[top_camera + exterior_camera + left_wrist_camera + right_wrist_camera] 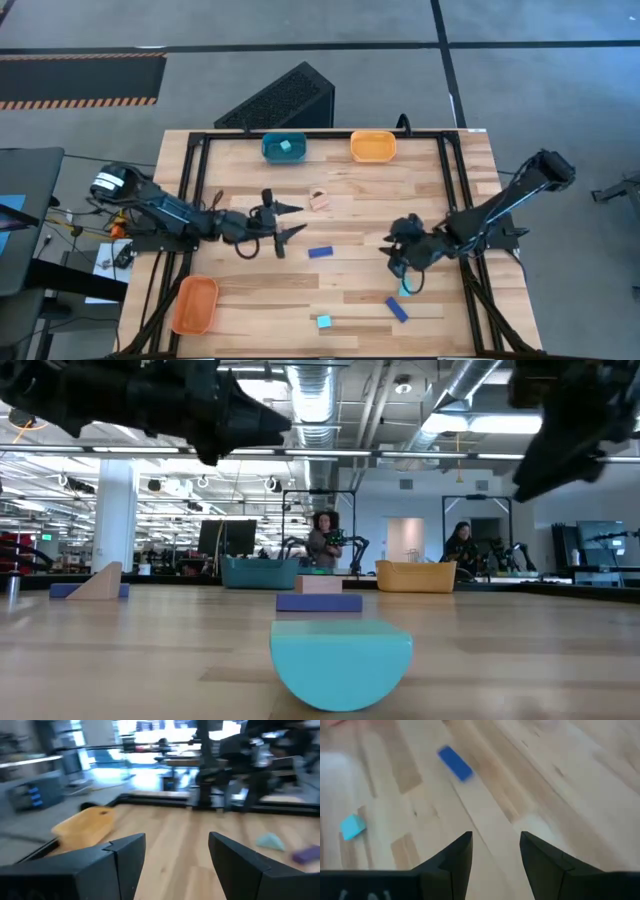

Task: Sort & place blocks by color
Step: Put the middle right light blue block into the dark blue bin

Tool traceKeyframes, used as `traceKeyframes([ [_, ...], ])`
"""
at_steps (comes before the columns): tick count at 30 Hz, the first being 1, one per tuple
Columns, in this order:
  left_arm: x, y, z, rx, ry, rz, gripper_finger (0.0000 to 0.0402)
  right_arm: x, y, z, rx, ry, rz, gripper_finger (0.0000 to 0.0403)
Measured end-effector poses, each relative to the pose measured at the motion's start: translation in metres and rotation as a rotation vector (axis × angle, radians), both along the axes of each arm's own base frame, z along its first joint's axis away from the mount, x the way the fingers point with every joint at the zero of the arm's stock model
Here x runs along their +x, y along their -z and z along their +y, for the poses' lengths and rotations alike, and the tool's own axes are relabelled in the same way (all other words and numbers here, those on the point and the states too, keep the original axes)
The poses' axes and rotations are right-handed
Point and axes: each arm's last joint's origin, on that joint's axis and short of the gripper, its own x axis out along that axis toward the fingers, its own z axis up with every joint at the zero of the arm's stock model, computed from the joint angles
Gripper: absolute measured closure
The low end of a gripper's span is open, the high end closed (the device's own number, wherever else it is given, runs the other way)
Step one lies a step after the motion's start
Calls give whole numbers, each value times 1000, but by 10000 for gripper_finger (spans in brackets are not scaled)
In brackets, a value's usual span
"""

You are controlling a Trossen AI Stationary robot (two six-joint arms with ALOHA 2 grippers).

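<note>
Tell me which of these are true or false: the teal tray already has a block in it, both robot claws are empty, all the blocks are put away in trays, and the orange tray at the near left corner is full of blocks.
1. The teal tray holds a light cyan block. True.
2. Both claws are empty. True: the left gripper and the right gripper both stand open with nothing between the fingers.
3. All blocks are in trays. False: a dark blue block, another blue block and a cyan block lie loose on the table.
4. The orange tray at the near left corner is full. False: no blocks show in it.
</note>
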Motion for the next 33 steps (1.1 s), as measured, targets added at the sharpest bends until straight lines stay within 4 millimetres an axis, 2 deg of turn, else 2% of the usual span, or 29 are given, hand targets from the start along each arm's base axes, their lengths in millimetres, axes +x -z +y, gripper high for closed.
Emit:
traceKeyframes([
  [3, 3, 13, -3, -47, -58, 29, 193, -12, -2, 3, 58, 91, 58, 214],
  [8, 11, 36, -5, 1, -21, 99, 193, -12, 4, 5, 144, 140, 110, 214],
  [12, 27, 37, -6, 77, 17, 113, 193, -8, 7, 2, 176, 156, 147, 214],
  [19, 56, 23, -11, 119, 15, 79, 193, -9, 8, -6, 214, 182, 231, 214],
  [24, 69, 33, -2, 122, 38, 94, 193, -20, 8, -9, 206, 248, 350, 214],
  [26, 72, 37, 3, 144, 21, 120, 193, -23, 8, -5, 238, 269, 362, 214],
  [29, 70, 43, 11, 222, -98, 211, 193, -24, 10, 8, 317, 270, 361, 212],
  [31, 68, 42, 13, 245, -138, 257, 193, -24, 13, 19, 375, 261, 382, 206],
  [33, 69, 36, 12, 222, -112, 230, 193, -27, 17, 28, 423, 281, 413, 196],
])
